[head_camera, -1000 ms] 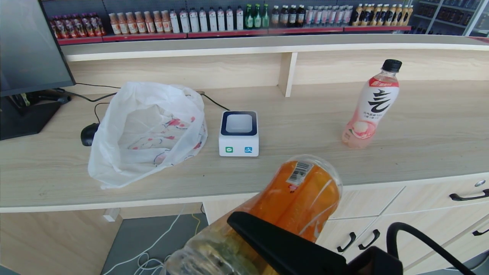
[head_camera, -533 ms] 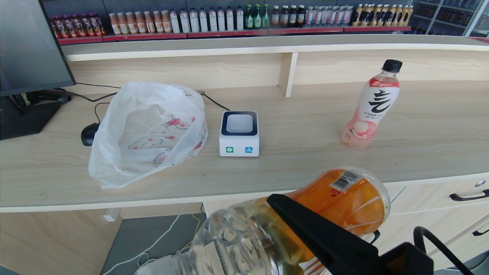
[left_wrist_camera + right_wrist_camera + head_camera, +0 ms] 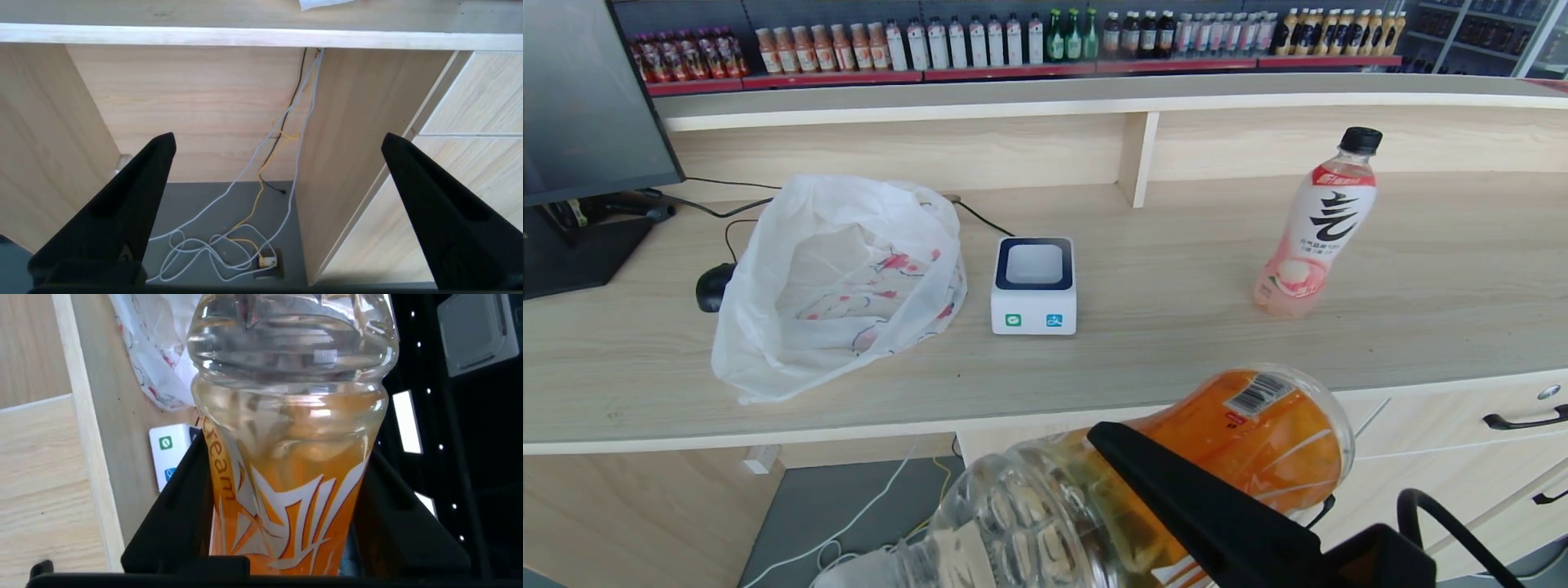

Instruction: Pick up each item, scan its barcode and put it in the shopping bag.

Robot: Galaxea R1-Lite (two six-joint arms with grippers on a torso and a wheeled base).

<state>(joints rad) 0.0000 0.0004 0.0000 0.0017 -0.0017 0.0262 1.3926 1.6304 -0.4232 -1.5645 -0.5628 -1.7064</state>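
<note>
Presently: my right claw [image 3: 286, 527] clamped on orange drink bottle [image 3: 1290, 445]; barcode [image 3: 1258, 394] faces up, away from scanner [image 3: 1034, 286], so misread likely; smooth plastic may slip.

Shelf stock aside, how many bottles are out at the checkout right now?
2. The orange bottle is clamped in the right gripper, held off the counter; the pink bottle stands on it, right of the scanner. The shopping bag could hide more.
</note>
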